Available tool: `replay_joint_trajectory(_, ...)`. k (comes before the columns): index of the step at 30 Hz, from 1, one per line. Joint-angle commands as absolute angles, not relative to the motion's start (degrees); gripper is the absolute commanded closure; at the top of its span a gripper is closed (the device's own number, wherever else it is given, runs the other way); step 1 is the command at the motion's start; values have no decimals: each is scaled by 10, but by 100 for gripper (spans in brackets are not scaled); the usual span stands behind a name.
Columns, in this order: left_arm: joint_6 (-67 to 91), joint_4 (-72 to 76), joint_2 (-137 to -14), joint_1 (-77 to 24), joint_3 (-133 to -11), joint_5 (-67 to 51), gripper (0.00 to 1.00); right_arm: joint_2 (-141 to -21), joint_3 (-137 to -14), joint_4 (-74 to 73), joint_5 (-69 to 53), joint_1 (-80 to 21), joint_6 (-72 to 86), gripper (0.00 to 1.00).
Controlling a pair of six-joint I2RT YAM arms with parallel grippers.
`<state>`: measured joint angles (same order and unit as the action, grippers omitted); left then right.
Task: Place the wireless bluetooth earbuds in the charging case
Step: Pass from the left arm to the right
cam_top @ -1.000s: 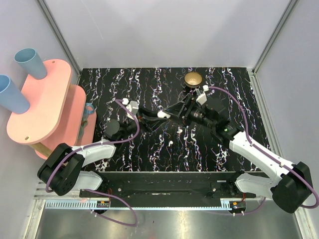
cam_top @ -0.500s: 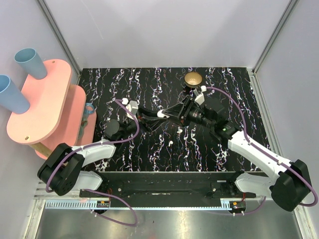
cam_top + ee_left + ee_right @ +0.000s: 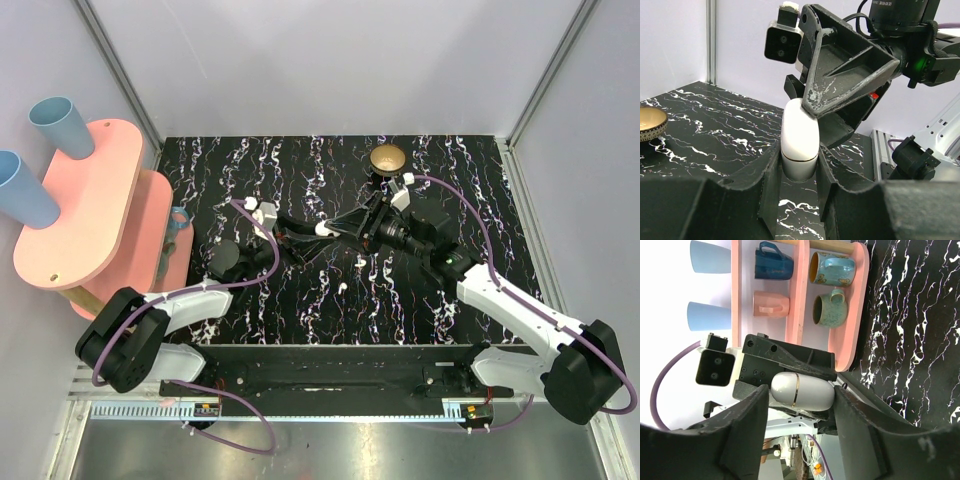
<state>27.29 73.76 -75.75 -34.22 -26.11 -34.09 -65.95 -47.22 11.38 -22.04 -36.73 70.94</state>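
Clamped low in left hand (image 3: 799, 162), gripped at upper end by right hand (image 3: 800, 393): case (image 3: 800, 131), over tabletop (image 3: 250, 170) centre. Loose near centre: two earbuds (image 3: 359, 262).

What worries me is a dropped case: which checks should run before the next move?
1. Grip of left end effector on charging case: ok, shut on its lower half.
2. Grip of right end effector on the case's upper end: cannot tell; its fingers flank it.
3. Case lid open: not ok, seam closed.
4. Both earbuds in sight: ok, lying loose on the table, nearer the arm bases than the case.
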Motion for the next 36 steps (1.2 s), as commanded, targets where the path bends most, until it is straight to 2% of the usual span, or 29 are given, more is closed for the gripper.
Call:
replay_joint_trajectory(1,272,935,-757,-345,-272,-350,97,-656,-474,154,-224,-370,722,37)
replay_joint_trajectory(10,269,935,-759,-349,-276,-354,97,-655,-465,162,-217,-369,730,38)
replay_joint_trajectory(15,268,933,-761,-352,-279,-354,96,-656,-465,165,-219,-369,729,54)
replay_joint_trajectory(17,266,935,-760,-353,-278,-352,95,-652,-464,164,-218,-370,729,55)
replay_joint_trajectory(19,267,937,-759,-354,-274,-345,90,-652,-461,168,-218,-369,730,58)
replay_joint_trajectory(21,266,946,-757,-354,-269,-328,77,-650,-456,177,-217,-370,736,59)
replay_joint_trajectory(23,265,953,-752,-354,-261,-317,72,-647,-450,183,-214,-369,742,61)
replay_joint_trajectory(25,258,954,-749,-355,-255,-305,60,-641,-446,185,-204,-370,746,62)
replay_joint_trajectory(31,229,954,-744,-374,-249,-271,51,-633,-431,212,-200,-369,767,63)
replay_joint_trajectory(36,210,954,-744,-399,-253,-239,49,-632,-417,244,-199,-370,785,65)
